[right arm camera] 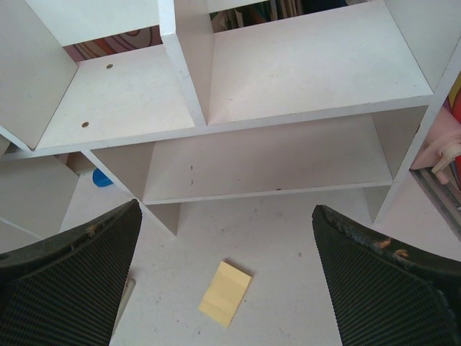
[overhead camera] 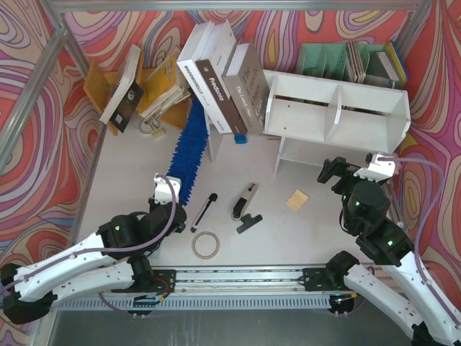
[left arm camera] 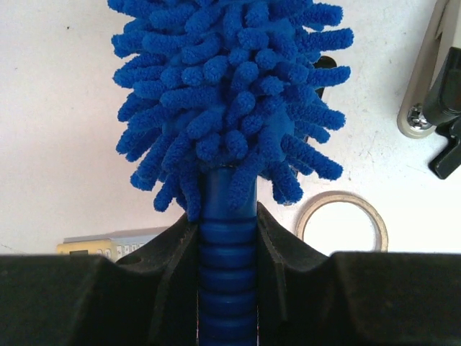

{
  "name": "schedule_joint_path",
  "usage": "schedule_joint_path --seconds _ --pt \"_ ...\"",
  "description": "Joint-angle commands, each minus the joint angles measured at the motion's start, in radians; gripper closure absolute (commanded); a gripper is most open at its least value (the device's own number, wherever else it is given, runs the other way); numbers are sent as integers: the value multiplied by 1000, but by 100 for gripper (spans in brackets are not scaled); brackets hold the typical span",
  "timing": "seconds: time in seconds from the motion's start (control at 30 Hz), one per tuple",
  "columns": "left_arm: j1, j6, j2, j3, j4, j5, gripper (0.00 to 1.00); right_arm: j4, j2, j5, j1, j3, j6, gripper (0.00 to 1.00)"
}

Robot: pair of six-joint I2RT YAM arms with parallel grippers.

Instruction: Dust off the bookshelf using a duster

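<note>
Gripping the duster (left arm camera: 230, 94) by its ribbed handle, your left pincer (left arm camera: 227, 241) is clamped tight on it. The fluffy head stretches straight ahead of it over the table (left arm camera: 57, 144), with a tape ring (left arm camera: 342, 196) just to its right. Your right pincer (right arm camera: 225, 231) stands wide apart, holding nothing. The bookshelf (right arm camera: 288, 72) is near, directly ahead of it, and a yellow notepad (right arm camera: 225, 293) lies between them.

Overhead looks straight down on the whole worktop (overhead camera: 288, 231). Left wrist crowds the duster (left arm camera: 230, 94); right wrist faces the bookshelf (right arm camera: 302, 79) close up.
</note>
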Motion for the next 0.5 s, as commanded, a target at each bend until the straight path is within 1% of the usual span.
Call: schedule_joint_path --seconds 0.0,0.17,0.37,0.47 --pt "59 95 50 -20 128 66 100 -16 -7 3 -2 0 9 11" --pt "65 85 148 -28 153 133 100 -16 -7 1 -1 1 7 11" --pt "65 23 190 -86 233 239 100 -15 -13 5 -1 0 6 11" --pt "65 -26 237 -112 250 269 100 -15 -11 5 -1 0 6 10"
